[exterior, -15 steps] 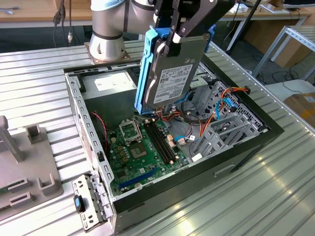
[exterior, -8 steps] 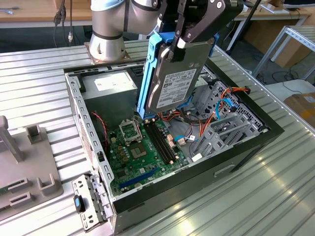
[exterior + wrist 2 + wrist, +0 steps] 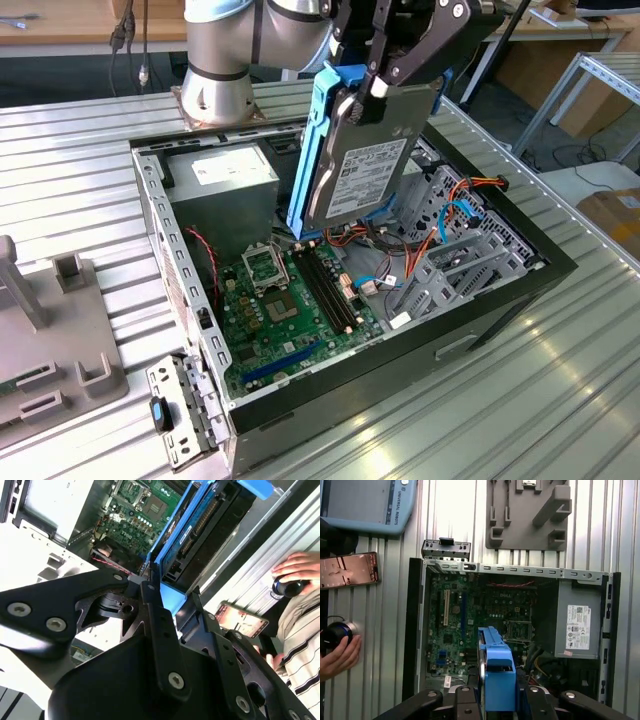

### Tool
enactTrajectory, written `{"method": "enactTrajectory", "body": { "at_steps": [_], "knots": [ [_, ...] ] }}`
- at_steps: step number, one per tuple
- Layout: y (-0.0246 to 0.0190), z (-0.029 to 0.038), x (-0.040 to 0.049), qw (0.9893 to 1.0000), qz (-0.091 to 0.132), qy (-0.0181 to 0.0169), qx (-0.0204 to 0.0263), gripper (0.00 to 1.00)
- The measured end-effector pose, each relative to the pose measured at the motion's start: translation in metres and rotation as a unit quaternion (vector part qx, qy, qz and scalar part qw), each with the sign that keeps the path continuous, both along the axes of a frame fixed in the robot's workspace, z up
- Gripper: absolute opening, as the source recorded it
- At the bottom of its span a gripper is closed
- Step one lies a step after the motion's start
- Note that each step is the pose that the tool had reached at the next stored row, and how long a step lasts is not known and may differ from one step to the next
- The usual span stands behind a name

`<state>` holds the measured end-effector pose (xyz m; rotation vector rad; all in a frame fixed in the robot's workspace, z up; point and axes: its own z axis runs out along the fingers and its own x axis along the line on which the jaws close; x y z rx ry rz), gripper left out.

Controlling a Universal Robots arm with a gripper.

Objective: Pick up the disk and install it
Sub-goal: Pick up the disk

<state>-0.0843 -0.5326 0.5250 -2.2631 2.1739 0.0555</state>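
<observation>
tool (image 3: 372, 88) clenched on the disk (image 3: 365, 165), holding it tilted, edge-down over the open case (image 3: 420, 365). Likely oriented to slide in edgewise.

tabletop (image 3: 480, 420): ribbed silver metal slats under everything.
PC case (image 3: 470, 335): open, lying flat mid-tabletop, motherboard facing up.
grey fixture (image 3: 60, 340): flat plate with upright posts, at the exterior view's left, apart from the case.
metal bracket (image 3: 185, 420): small, perforated, blue clip on it, just beside the case's near corner.
arm base (image 3: 215, 95): stands on a square plate behind the case.
pendant (image 3: 365, 505): blue-grey, lying on the slats.
</observation>
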Motion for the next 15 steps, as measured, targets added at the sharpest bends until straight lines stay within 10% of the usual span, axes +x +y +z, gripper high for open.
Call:
{"method": "enactTrajectory", "body": {
  "at_steps": [3, 15],
  "knots": [
    [0.0, -0.0002, 0.0249, 1.0, 0.0, 0.0, 0.0, 0.36],
    [0.0, -0.0002, 0.0267, 1.0, 0.0, 0.0, 0.0, 0.36]
  ]
}}
